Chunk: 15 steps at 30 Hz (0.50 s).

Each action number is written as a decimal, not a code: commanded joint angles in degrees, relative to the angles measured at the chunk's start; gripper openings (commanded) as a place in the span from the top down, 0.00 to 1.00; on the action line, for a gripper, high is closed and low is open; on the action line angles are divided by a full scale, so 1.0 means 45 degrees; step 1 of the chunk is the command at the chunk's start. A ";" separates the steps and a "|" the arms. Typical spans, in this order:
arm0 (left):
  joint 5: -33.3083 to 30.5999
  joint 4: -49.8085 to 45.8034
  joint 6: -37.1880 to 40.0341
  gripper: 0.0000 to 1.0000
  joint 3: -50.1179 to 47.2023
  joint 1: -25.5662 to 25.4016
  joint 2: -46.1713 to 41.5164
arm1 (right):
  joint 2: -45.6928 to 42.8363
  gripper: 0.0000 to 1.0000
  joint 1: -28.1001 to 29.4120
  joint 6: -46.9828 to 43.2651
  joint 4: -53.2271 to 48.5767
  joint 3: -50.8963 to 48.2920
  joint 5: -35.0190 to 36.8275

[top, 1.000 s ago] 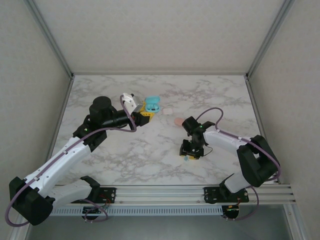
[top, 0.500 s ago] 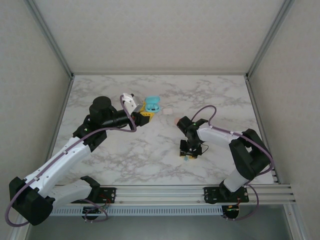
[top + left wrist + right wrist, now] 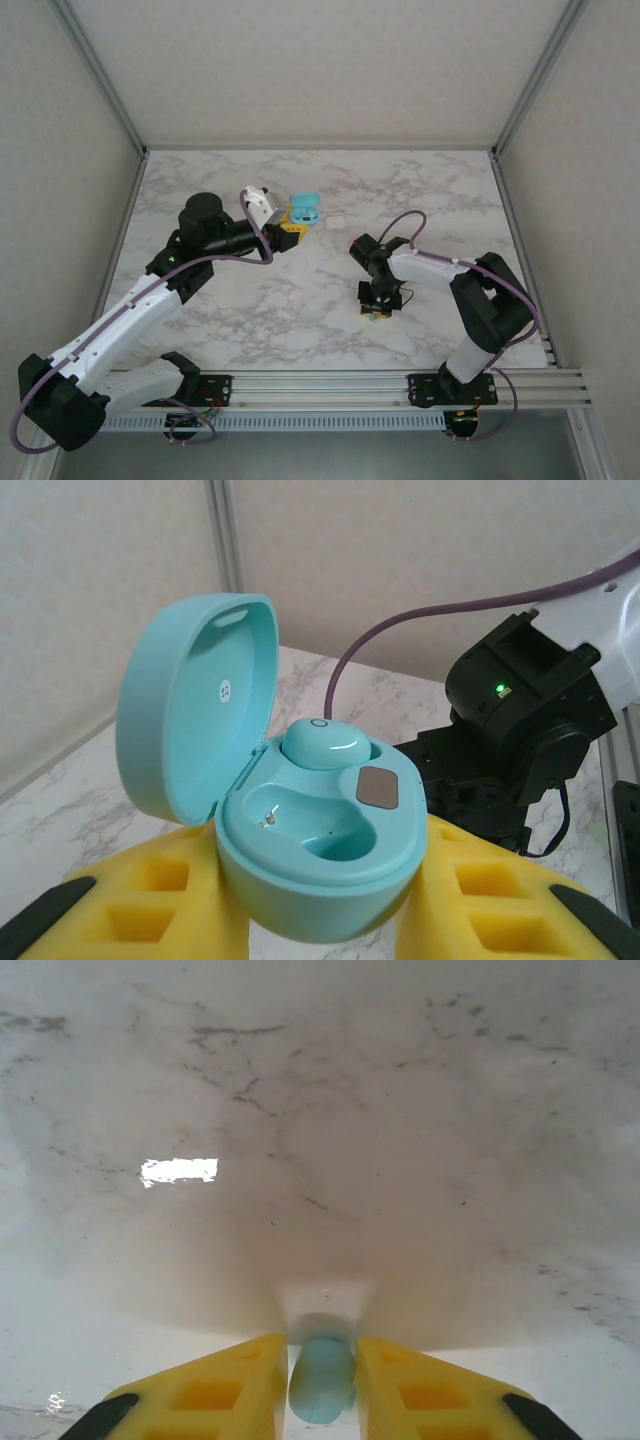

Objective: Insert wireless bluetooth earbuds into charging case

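My left gripper (image 3: 289,227) is shut on the base of a teal charging case (image 3: 320,850), held above the table at the back centre (image 3: 305,209). Its lid stands open. One teal earbud (image 3: 325,744) sits in the far slot and the near slot is bare. My right gripper (image 3: 376,311) points straight down at the marble table (image 3: 300,300), right of centre. A second teal earbud (image 3: 322,1380) lies on the table between its yellow fingers (image 3: 230,1385), and both pads are closing in on its sides.
A small white piece (image 3: 336,222) lies on the table just right of the case. The right arm's black wrist (image 3: 520,710) shows behind the case in the left wrist view. Metal frame posts and walls close in the table.
The right gripper's jaws have closed in on the teal earbud, and the right arm's elbow has swung left. The left arm and the case have not moved.
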 commanded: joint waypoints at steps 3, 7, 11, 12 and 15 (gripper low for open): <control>-0.0114 -0.0169 0.0101 0.79 0.0320 -0.0115 -0.0240 | 0.0256 0.77 0.0157 -0.0233 -0.0531 0.0371 0.0443; -0.0131 -0.0188 0.0100 0.79 0.0318 -0.0114 -0.0229 | -0.0071 0.81 0.0157 -0.0167 -0.0637 0.0451 0.0412; -0.0188 -0.0175 0.0115 0.79 0.0236 -0.0114 -0.0202 | -0.0918 0.83 0.0157 -0.0078 -0.0794 0.0633 0.0258; -0.0218 -0.0170 0.0126 0.79 0.0216 -0.0114 -0.0182 | -0.1224 0.84 0.0157 -0.0064 -0.0816 0.0712 0.0109; -0.0288 -0.0103 0.0160 0.79 0.0143 -0.0057 -0.0093 | -0.2368 0.84 0.0137 0.0068 -0.0733 0.1054 -0.0406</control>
